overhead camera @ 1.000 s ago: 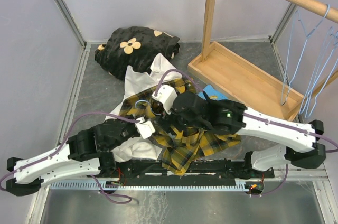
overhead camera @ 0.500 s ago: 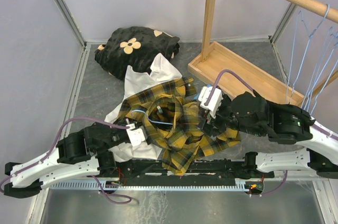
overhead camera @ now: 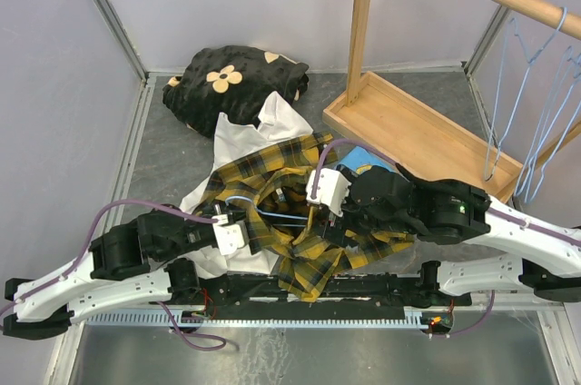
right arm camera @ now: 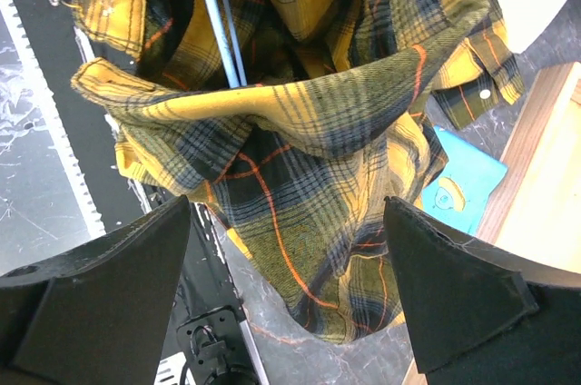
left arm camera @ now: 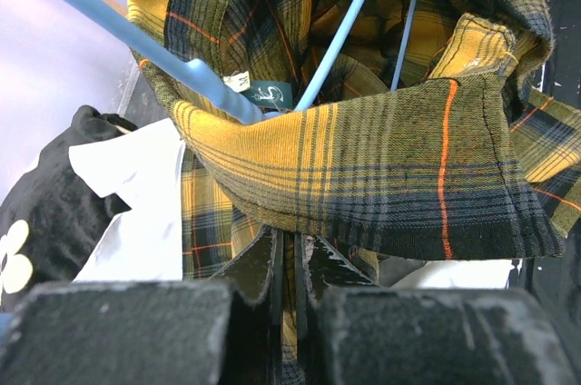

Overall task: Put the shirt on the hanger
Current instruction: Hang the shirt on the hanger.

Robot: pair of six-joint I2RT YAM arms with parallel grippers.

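The yellow-and-black plaid shirt (overhead camera: 300,249) lies bunched on the table between the arms. A pale-blue wire hanger (overhead camera: 278,214) lies partly inside its neck opening. In the left wrist view the hanger (left arm camera: 182,65) runs under the collar of the shirt (left arm camera: 381,176). My left gripper (overhead camera: 245,225) is at the shirt's left edge. Its jaws (left arm camera: 292,244) are shut on a fold of plaid cloth. My right gripper (overhead camera: 311,218) hovers over the shirt's middle. It is wide open and empty (right arm camera: 287,212) above the shirt (right arm camera: 300,158) and the hanger (right arm camera: 216,17).
A white garment (overhead camera: 238,144) lies under the shirt. A black flowered cloth (overhead camera: 231,81) lies behind it. A wooden rack tray (overhead camera: 427,135) stands at the right. Several more blue hangers (overhead camera: 536,94) hang from its rail. A blue card (overhead camera: 363,162) lies by the tray.
My right arm pulled back to the right half a second ago and has now swung left over the shirt again. The left gripper drew slightly back with the cloth.
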